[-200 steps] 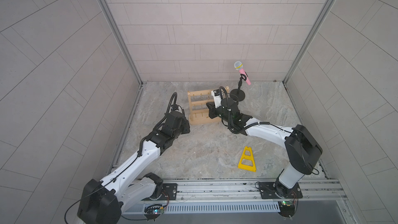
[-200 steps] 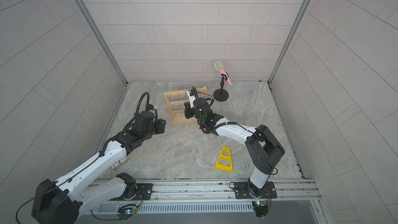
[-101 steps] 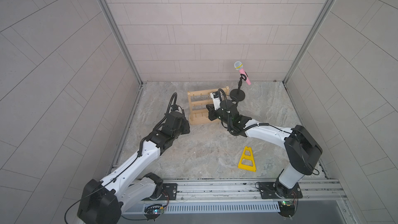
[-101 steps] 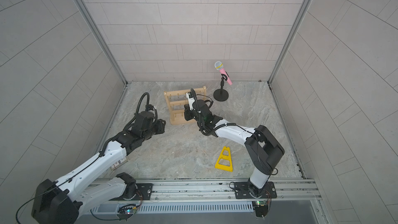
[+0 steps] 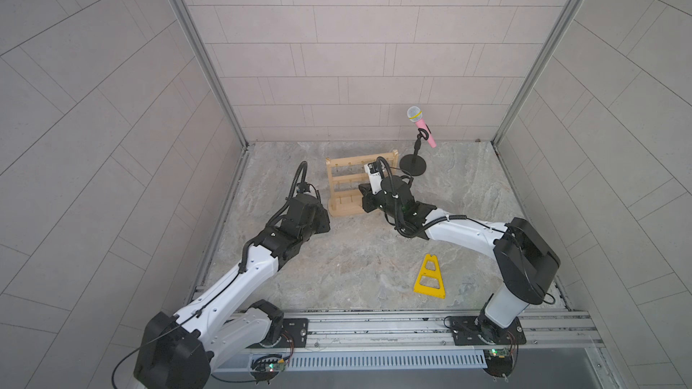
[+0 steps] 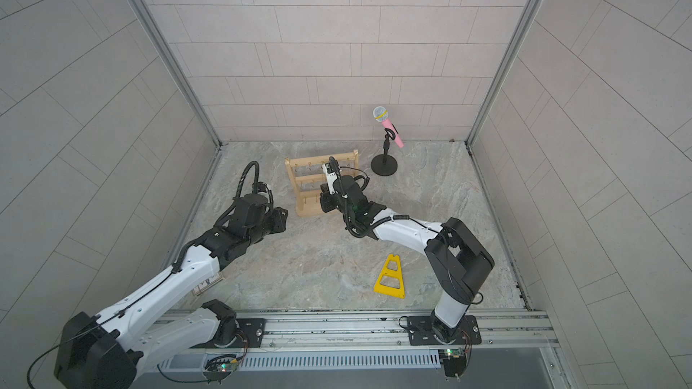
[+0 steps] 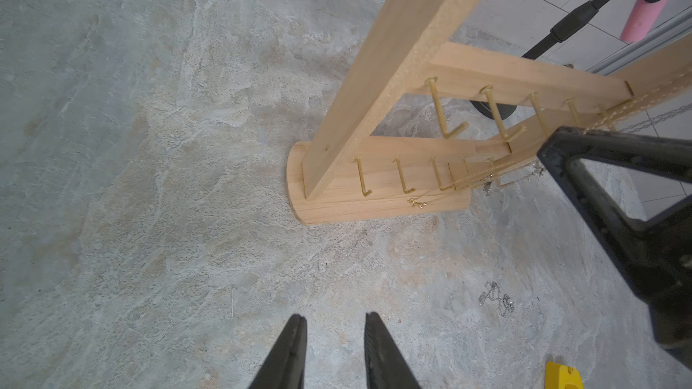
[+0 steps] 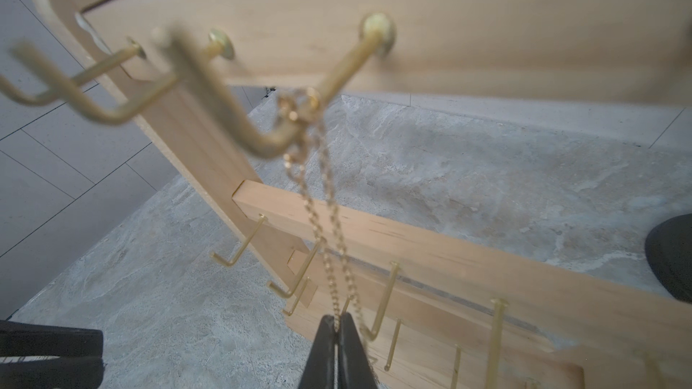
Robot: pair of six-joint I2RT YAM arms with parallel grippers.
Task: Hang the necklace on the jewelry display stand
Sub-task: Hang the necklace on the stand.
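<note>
Vs. 1 s back: R arm's wrist has shifted a little across the hook side of the jewelry display stand (image 5: pixel 346 185), back a little from its bars. L arm: no visible chg. Stand not displaced, upright in both top views.

R wrist view: necklace (image 8: pixel 299 121), a gold chain, lies over a hook (image 8: pixel 262 144) on the stand's top bar (image 8: pixel 412 13). Both strands run down from the hook, past the middle bar, to the R gripper (image 8: pixel 338 321). Its fingers are pinched together on the chain, no gap seen. Strands look near-straight, so prob. under light tension. Hook is close to lens + blurred, so can't tell whether the chain sits in the bend or only on the shank.

L gripper (image 7: pixel 335 325): fingers apart, nothing btwn them, low near the end of the stand's base, hook side, not touching it. Idle atm.

L wrist view also shows a silver chain (image 7: pixel 496 297) loose on the floor, a bit out from the base on the hook side. Not the one in hand.

Judgement: draping step approx. done. Chain is on the stand, but its weight is not yet given over to the hook. Remaining: let go + back R arm off. Risk: if the chain is seated only on the shank, a pull along the hook could drag it off the upturned tip.
</note>
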